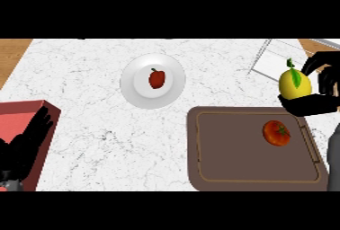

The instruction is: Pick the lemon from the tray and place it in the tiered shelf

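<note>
Right hand (317,92) has its fingers clamped round the lemon (294,84), clear of the tray (219,175); carry it level over the shelf (272,56), then lower gently.

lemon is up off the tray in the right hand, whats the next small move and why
Probably carry it a little further up and left in the view, over the tiered shelf. The right hand is curled round the lemon, already lifted past the tray, where only a tomato remains. The shelf's wire frame lies just beyond the lemon, so a short move should reach it.
</note>
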Available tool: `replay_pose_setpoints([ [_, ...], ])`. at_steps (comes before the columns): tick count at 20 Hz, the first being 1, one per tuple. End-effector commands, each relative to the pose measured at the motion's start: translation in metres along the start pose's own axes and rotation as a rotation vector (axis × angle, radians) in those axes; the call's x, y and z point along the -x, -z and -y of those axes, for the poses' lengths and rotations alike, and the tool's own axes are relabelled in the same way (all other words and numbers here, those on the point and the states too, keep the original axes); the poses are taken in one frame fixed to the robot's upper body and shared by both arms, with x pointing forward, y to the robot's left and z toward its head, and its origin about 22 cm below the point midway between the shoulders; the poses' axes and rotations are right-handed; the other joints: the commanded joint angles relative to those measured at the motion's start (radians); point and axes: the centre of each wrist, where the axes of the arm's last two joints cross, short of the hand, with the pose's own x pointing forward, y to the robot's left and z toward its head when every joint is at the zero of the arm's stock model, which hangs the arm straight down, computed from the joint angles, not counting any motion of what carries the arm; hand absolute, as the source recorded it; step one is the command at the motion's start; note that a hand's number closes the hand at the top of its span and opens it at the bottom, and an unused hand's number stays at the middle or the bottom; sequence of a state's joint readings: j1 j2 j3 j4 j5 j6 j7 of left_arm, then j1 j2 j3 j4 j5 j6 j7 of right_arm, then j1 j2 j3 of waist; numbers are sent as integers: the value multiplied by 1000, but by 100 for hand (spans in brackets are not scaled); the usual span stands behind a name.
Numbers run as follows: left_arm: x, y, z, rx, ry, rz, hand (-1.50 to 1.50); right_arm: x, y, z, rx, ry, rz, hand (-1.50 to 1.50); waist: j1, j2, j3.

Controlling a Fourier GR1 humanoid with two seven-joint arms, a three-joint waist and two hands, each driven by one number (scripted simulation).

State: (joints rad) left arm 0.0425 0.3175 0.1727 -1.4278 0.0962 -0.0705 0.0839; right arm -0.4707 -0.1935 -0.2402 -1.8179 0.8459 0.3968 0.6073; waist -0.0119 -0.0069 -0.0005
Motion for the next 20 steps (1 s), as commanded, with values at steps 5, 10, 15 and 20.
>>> replay_pose_setpoints([
  [5, -6, 5, -5, -2, 13, 9, 0, -21, -31, 86, 133, 102, 27, 150, 10, 3, 0],
  [10, -16, 5, 2, 20, 11, -6, 0, -41, -18, 119, 229, 115, 24, 150, 16, 6, 0],
  [15, -3, 8, -6, 6, 5, 8, 0, -56, -21, 131, 335, -60, -36, 150, 18, 8, -1],
  [20, -16, 20, 22, 22, 14, 17, 0, -63, 19, 140, 320, -62, -70, 150, 20, 9, 0],
])
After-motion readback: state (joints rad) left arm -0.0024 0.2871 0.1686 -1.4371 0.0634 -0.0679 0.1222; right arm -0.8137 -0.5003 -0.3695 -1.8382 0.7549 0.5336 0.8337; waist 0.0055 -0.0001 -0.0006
